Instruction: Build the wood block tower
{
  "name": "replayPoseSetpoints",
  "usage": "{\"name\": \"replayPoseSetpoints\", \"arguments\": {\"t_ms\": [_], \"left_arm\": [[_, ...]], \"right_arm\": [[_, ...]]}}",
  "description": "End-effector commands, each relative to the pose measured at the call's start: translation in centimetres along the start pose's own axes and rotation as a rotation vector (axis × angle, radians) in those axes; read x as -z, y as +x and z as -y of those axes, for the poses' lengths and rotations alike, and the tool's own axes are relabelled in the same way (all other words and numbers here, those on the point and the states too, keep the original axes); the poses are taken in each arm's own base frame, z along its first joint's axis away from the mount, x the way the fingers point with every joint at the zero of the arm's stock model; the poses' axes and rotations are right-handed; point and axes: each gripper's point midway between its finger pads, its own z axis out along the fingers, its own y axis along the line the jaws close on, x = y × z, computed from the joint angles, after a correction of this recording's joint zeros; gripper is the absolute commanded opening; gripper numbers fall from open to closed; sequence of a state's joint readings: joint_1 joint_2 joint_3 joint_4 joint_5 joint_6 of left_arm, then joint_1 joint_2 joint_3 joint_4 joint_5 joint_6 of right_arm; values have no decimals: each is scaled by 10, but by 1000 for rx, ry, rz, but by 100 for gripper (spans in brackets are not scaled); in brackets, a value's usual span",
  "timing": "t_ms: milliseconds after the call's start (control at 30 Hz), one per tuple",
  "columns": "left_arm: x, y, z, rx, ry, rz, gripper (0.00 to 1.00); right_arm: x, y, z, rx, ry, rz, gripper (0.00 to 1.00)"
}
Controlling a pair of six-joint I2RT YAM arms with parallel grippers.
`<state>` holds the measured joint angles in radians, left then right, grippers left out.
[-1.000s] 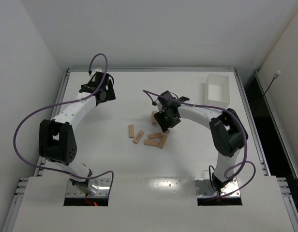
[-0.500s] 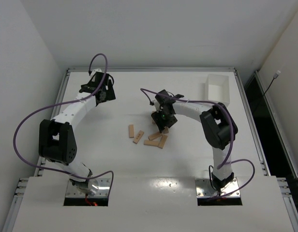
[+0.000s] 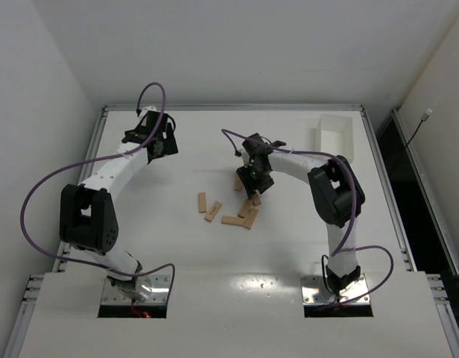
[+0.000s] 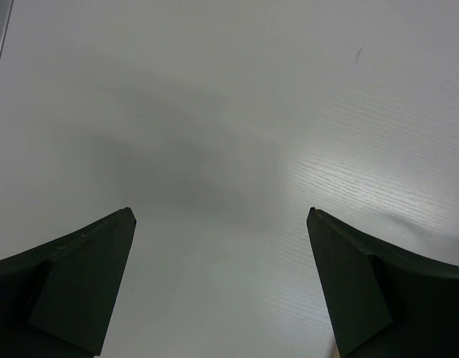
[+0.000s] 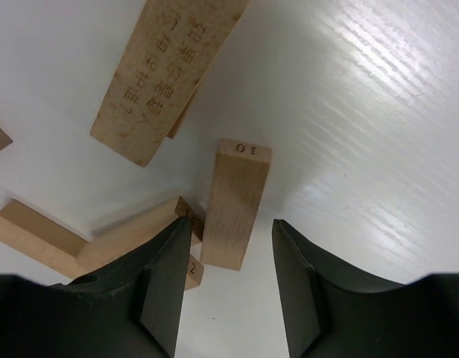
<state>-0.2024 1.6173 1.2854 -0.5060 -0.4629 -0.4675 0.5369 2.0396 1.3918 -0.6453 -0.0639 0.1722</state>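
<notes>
Several tan wood blocks lie loose mid-table, among them one at the left (image 3: pixel 203 202), its neighbour (image 3: pixel 213 211) and one nearer me (image 3: pixel 232 220). My right gripper (image 3: pixel 252 188) points down into the right end of the pile. In the right wrist view its jaws (image 5: pixel 231 221) stand part open around a block marked 10 (image 5: pixel 237 212), with a gap on the right side. A printed block (image 5: pixel 166 74) lies across another beneath it; I cannot tell if this is the tower. My left gripper (image 3: pixel 164 144) is open over bare table (image 4: pixel 218 212).
A white tray (image 3: pixel 319 142) stands at the back right. Two more blocks (image 5: pixel 43 239) lie against the right gripper's left finger (image 5: pixel 166 283). Raised rails edge the table.
The right arm's elbow has swung in to the left and its wrist has turned over the pile. One block by the gripper has shifted. The left arm has not moved.
</notes>
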Motion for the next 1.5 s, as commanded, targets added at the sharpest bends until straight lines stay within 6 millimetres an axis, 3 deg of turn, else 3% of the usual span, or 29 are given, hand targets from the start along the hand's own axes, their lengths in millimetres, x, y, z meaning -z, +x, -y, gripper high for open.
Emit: {"name": "replayPoseSetpoints", "arguments": {"t_ms": [0,267,600,700,800,867,967,1100,1200,1467], "left_arm": [[2,-11,-1,19,8,38,100],[-3,-2,0,11,10,19,100],[-2,-6,1,15,13,27,100],[-2,-6,1,15,13,27,100],[-5,-3,1,11,10,19,100],[-5,-3,2,20,10,19,100],[-5,-4,0,20,2,22,100],[-3,-8,-4,45,-22,41,100],[-1,-8,-7,46,-32,46,100],[2,-5,-13,44,-50,51,100]], "right_arm": [[-7,-6,13,-37,15,3,44],[7,-20,5,-47,-40,62,42],[-13,-6,12,-18,1,-13,39],[-16,-4,16,-19,23,-22,32],[-15,-1,16,-20,23,-32,5],[-7,-2,16,-30,34,-23,0],[10,-12,11,-61,21,27,0],[42,-48,5,-189,5,110,0],[56,-70,2,-275,4,157,0],[57,-96,-5,-390,23,175,0]]}}
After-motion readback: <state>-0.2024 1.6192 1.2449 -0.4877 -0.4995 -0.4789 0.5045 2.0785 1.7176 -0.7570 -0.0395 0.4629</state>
